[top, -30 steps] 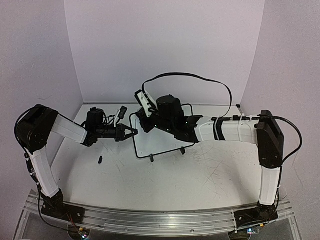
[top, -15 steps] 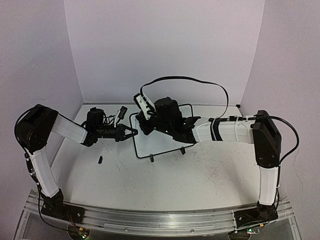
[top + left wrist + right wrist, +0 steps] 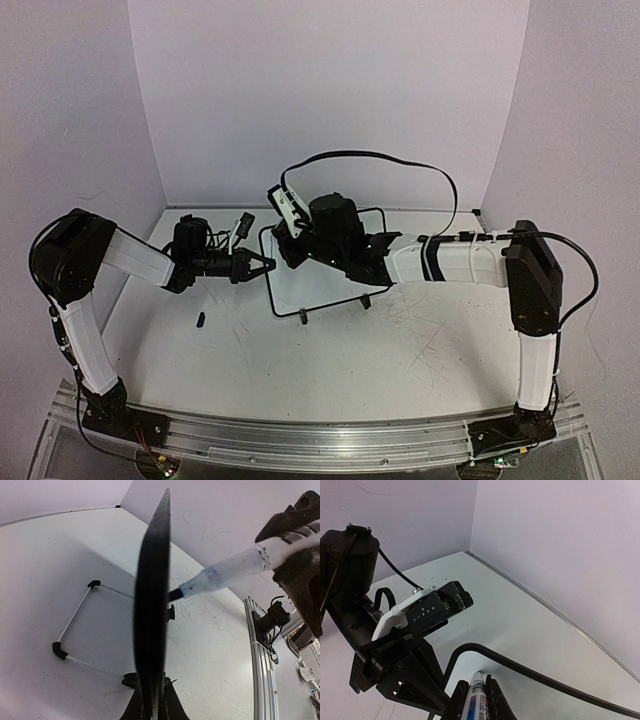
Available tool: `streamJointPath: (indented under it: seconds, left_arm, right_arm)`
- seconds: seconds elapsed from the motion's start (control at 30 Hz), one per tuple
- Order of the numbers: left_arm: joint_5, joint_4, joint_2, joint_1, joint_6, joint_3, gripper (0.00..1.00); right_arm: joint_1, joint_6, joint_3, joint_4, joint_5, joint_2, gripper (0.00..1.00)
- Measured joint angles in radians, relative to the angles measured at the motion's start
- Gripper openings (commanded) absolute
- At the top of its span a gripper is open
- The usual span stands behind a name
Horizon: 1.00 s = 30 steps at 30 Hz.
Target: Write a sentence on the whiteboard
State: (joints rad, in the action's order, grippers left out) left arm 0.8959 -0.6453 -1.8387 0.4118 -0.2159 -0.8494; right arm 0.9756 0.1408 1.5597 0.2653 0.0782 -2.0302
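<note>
Right gripper (image 3: 476, 700) shifted slightly left, pinching white, blue-smudged cylindrical marker (image 3: 225, 574); tip touches whiteboard (image 3: 315, 288); left gripper (image 3: 152, 707) clamps its thin black frame.

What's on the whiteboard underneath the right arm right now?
The marker tip touches the whiteboard; the uncovered lower part shows no writing. Whatever lies beneath the right gripper is hidden.

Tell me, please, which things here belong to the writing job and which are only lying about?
For the job:
- whiteboard, gripped at its edge by the left jaws
- marker, gripped in the right jaws, its tip at the board

Lying about:
- small black item on the table, perhaps a cap
- pen scratches on the table
</note>
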Motion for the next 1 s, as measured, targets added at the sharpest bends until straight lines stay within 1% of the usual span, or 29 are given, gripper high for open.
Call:
streamJointPath:
  seconds: [0.6,1.0]
  left_arm:
    - [-0.006,0.016,0.005,0.0,0.003,0.0,0.0]
    - [-0.009,0.018,0.005,0.0,0.002,0.0,0.0]
  right_arm:
    - [0.007,-0.004,-0.003,0.009,0.092,-0.002,0.0]
    - [0.009,-0.018,-0.059,0.042,0.119,0.013,0.0]
